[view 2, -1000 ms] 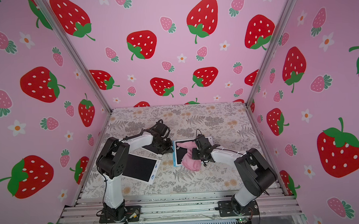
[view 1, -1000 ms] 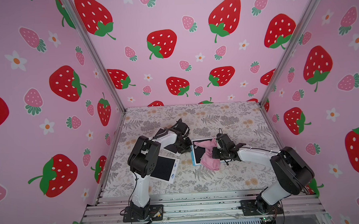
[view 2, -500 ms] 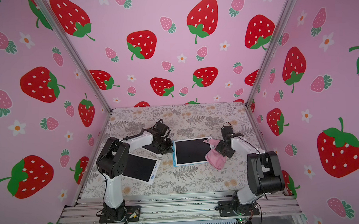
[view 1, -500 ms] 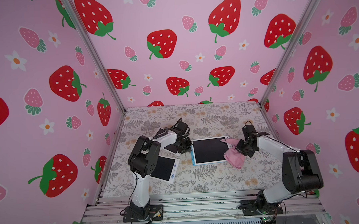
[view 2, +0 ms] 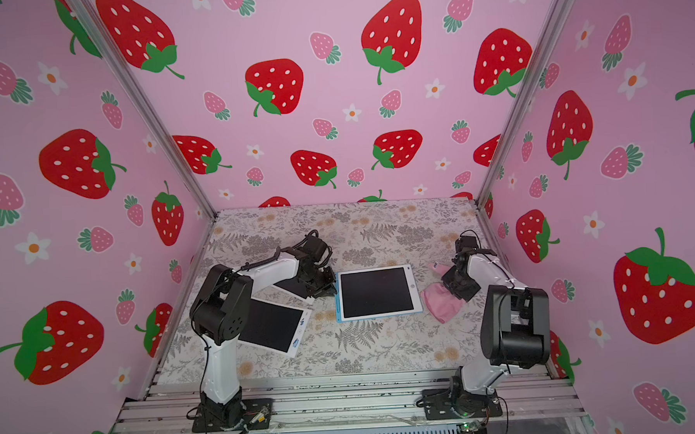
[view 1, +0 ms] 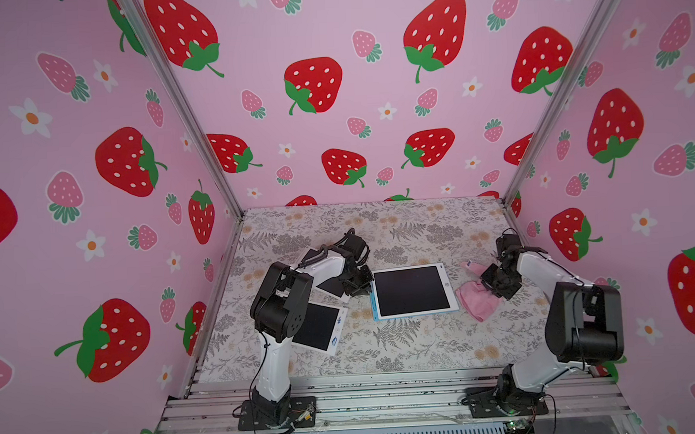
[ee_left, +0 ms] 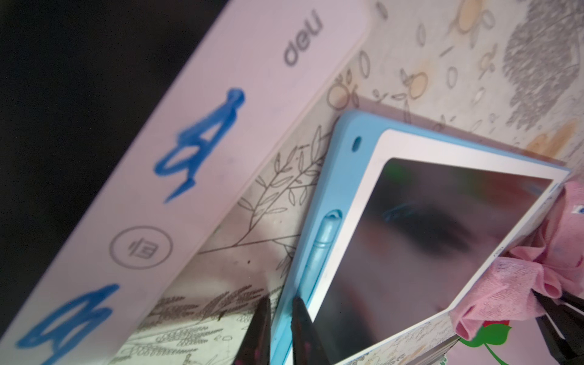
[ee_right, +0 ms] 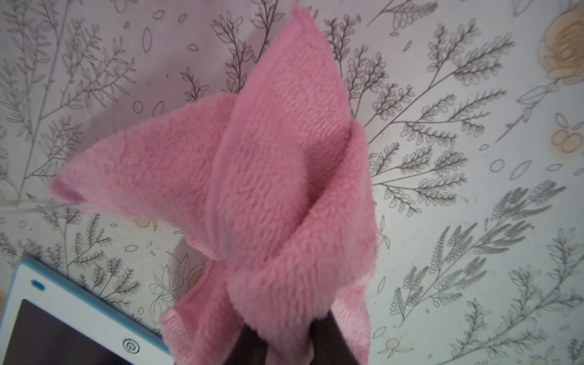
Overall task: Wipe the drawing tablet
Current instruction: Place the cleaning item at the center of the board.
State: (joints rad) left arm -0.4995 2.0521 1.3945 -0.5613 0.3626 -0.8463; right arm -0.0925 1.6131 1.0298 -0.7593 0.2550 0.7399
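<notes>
The drawing tablet [view 1: 411,289] [view 2: 375,291], a black screen in a white frame with a blue rim, lies flat mid-table, its screen blank. My left gripper [view 1: 361,284] sits at its left edge. In the left wrist view the gripper [ee_left: 279,316] pinches the blue rim [ee_left: 319,240] between its two fingers. A pink cloth [view 1: 472,297] [view 2: 438,302] lies bunched on the table just right of the tablet. My right gripper [view 1: 490,284] [ee_right: 278,335] is at the cloth's right end, with a fold of the cloth [ee_right: 278,177] filling the gap between its fingers.
Two more tablets lie at the left: one [view 1: 320,328] by the left arm's base, another [view 1: 332,285] partly under that arm. The white one's border with blue scribbles [ee_left: 205,158] fills much of the left wrist view. Pink strawberry walls enclose three sides of the table.
My right gripper dragged the pink cloth rightward across the screen and off the tablet's right edge onto the table. The left gripper stayed at the tablet's left edge.
</notes>
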